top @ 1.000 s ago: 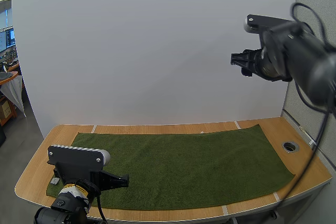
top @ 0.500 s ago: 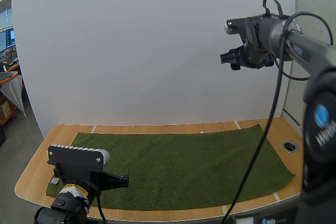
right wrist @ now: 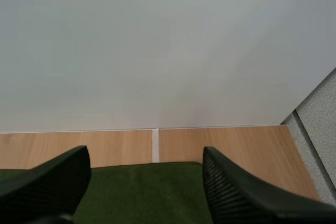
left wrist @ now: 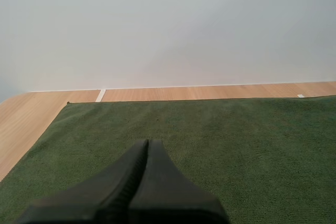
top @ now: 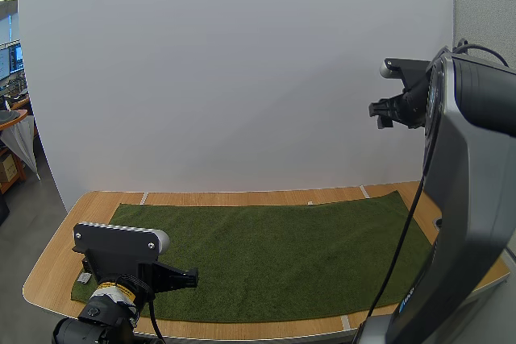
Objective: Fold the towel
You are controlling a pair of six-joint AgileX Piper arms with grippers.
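A green towel (top: 274, 255) lies spread flat on the wooden table (top: 56, 255) and covers most of it. My left gripper (top: 190, 278) sits low over the towel's front left part, its fingers pressed together as one dark wedge (left wrist: 147, 143) above the towel (left wrist: 236, 145). My right gripper (top: 380, 110) hangs high in the air above the table's back right area, pointing toward the back wall and down. In the right wrist view its fingers stand apart (right wrist: 146, 156) with nothing between them, over the towel's far edge (right wrist: 147, 187).
A white wall (top: 226, 78) rises behind the table. White tape marks (top: 143, 197) cross the bare wood along the back edge. A round hole (top: 439, 221) in the tabletop sits beside the towel's right end, partly hidden by my right arm (top: 476, 199).
My right arm has swung: its gripper went a little left, then back right and lower, and the arm's body now stands large at the right edge. The left arm and towel have not moved.
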